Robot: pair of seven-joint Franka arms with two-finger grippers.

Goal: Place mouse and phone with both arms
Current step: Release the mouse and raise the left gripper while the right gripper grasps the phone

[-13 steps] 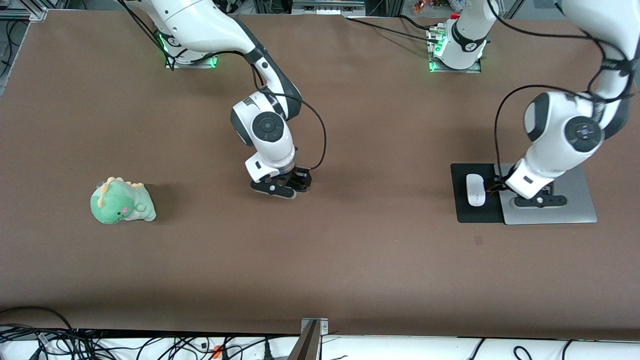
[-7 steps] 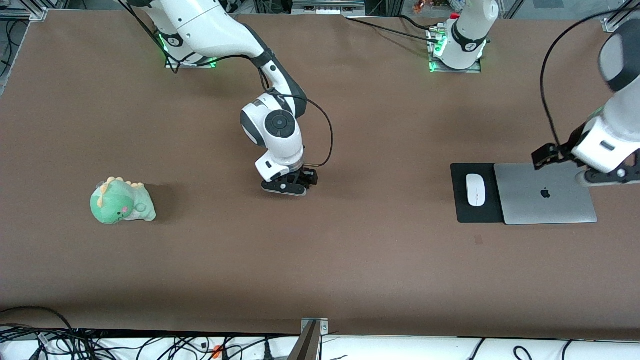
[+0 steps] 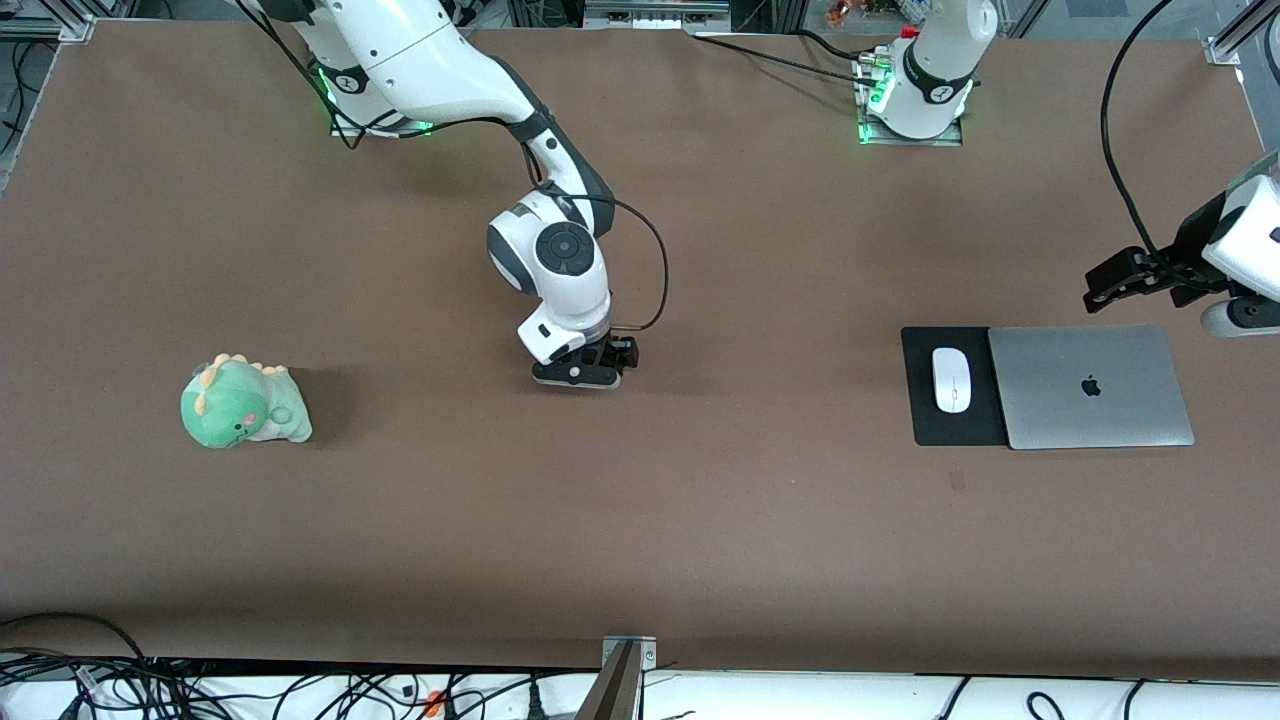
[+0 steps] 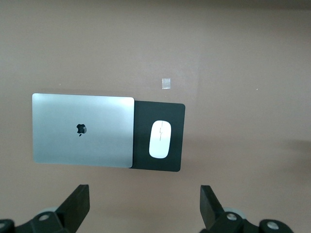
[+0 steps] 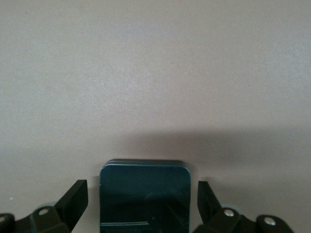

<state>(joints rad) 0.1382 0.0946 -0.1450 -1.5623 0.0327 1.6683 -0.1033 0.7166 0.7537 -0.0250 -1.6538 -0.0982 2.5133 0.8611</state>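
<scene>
The white mouse (image 3: 951, 379) (image 4: 160, 139) lies on a black mouse pad (image 3: 925, 425) (image 4: 175, 112) beside a closed silver laptop (image 3: 1095, 410) (image 4: 82, 145). My left gripper (image 3: 1240, 318) (image 4: 144, 194) hangs high over the table by the laptop's corner at the left arm's end, open and empty. The right gripper (image 3: 585, 373) (image 5: 141, 191) is low at mid-table, open. The black phone (image 5: 144, 177) lies flat between its fingers with a gap on each side. In the front view the phone is hidden under that gripper.
A green dinosaur plush (image 3: 243, 403) sits toward the right arm's end of the table. A small pale tape mark (image 3: 957, 480) (image 4: 166, 83) lies on the brown table nearer the front camera than the mouse pad.
The left arm has lifted off the laptop and swung out toward its own end of the table. The right gripper has slid a little toward the left arm's end, still low.
</scene>
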